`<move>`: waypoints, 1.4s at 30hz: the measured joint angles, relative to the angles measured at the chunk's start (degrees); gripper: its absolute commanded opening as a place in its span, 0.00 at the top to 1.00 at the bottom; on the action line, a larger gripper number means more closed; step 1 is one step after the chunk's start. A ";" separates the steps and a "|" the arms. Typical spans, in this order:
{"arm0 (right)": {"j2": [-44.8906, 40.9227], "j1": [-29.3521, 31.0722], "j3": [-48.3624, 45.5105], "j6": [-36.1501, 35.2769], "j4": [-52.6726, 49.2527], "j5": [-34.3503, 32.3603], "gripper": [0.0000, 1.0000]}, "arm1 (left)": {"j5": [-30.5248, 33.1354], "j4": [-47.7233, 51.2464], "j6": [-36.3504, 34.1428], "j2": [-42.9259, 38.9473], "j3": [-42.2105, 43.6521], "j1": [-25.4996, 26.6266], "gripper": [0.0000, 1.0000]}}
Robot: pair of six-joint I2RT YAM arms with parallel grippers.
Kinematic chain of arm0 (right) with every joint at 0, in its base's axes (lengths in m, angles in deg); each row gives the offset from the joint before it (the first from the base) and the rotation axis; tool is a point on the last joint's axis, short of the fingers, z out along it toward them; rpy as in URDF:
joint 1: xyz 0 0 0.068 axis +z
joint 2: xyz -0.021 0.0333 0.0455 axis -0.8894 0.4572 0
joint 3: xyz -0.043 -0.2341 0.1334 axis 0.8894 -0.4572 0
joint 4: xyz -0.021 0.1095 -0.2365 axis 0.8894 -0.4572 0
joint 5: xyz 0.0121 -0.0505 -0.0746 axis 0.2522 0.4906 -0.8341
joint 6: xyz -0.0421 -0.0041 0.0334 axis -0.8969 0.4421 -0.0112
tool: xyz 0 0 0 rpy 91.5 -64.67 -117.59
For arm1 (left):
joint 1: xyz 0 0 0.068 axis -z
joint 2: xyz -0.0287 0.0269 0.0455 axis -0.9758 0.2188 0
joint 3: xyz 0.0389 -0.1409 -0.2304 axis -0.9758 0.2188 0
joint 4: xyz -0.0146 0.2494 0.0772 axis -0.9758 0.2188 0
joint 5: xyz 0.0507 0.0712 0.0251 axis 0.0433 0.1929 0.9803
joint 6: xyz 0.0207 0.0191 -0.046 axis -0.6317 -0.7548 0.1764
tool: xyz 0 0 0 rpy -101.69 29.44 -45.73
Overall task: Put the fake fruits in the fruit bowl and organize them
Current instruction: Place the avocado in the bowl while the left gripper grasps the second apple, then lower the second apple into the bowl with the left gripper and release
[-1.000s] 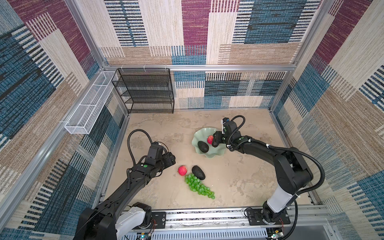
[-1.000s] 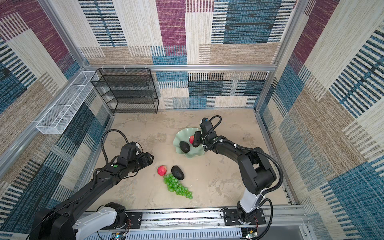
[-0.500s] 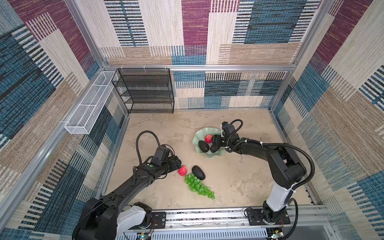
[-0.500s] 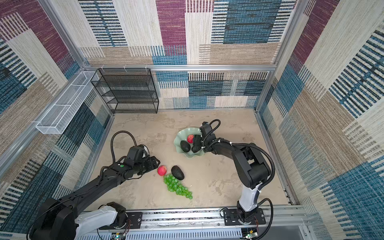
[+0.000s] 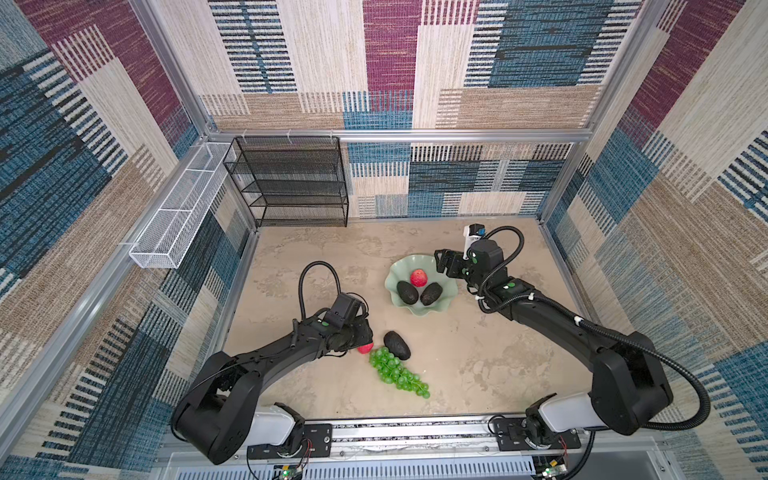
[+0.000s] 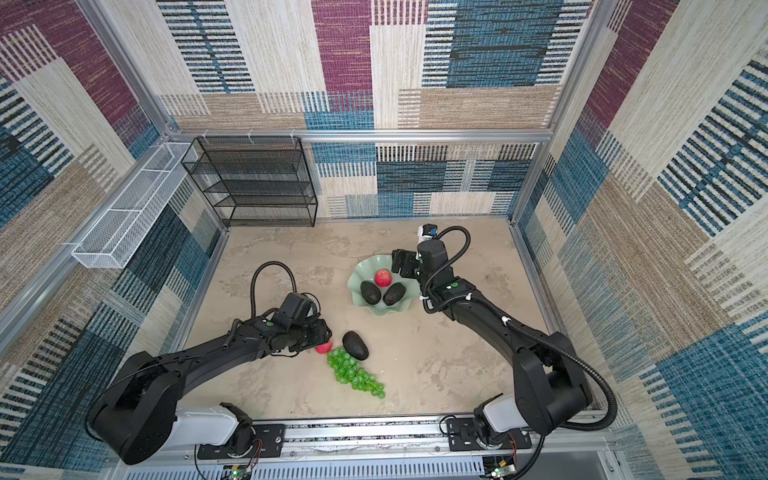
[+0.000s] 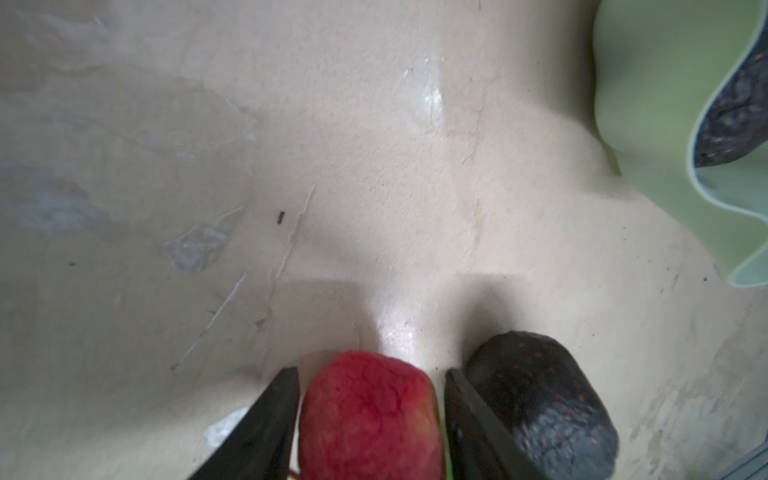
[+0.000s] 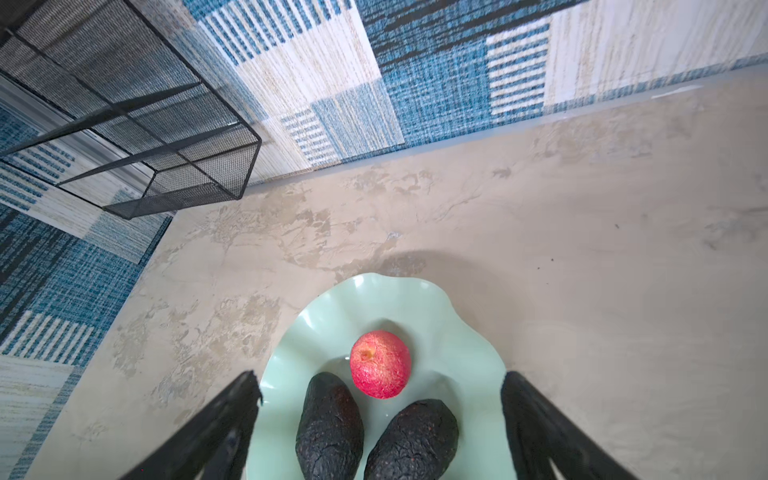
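The left gripper (image 7: 370, 374) is clamping the apple (image 7: 368, 419) between its narrowed jaws, one finger on each flank. The apple is sitting on the table (image 7: 374, 166), not yet lifted. The grip is falling near the fingertips on a round, smooth body, so the apple is likely to squirt forward out of the jaws if the lift is quick. A loose avocado (image 7: 540, 399) is lying against or just beside the outer face of one finger. The grapes (image 5: 397, 372) are crowding in just behind the apple, toward the wrist. A tilted lift could roll the avocado away or drag the bunch along. The bowl (image 5: 415, 311) is waiting ahead of this gripper and off to the avocado's side. It is already holding a bowl apple (image 5: 418, 277) and two bowl avocados (image 8: 330, 428). The right gripper (image 8: 380, 377) is hovering over them with its jaws spread wide and nothing between them. If it is not clearing out, the two grippers are at risk of colliding above the bowl. An apple dropped on the sloping wall may also knock the fruit there or roll back over the rim.
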 measured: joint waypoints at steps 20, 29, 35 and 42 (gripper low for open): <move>-7.17 -2.01 -6.21 0.04 -0.28 -2.40 0.06 | -2.12 -0.04 -6.05 9.62 -26.71 2.89 0.56; -13.73 -3.39 -12.02 1.16 -1.95 -3.30 0.06 | -6.05 -1.05 -8.59 26.23 -39.93 7.37 0.56; -14.01 -3.39 -14.16 1.81 -2.12 -2.45 0.06 | -6.05 -0.94 -8.72 32.46 -42.66 7.69 0.56; -13.81 -3.39 -14.32 1.95 -2.10 -2.16 0.06 | -6.23 -0.42 -8.74 37.03 -46.07 8.11 0.46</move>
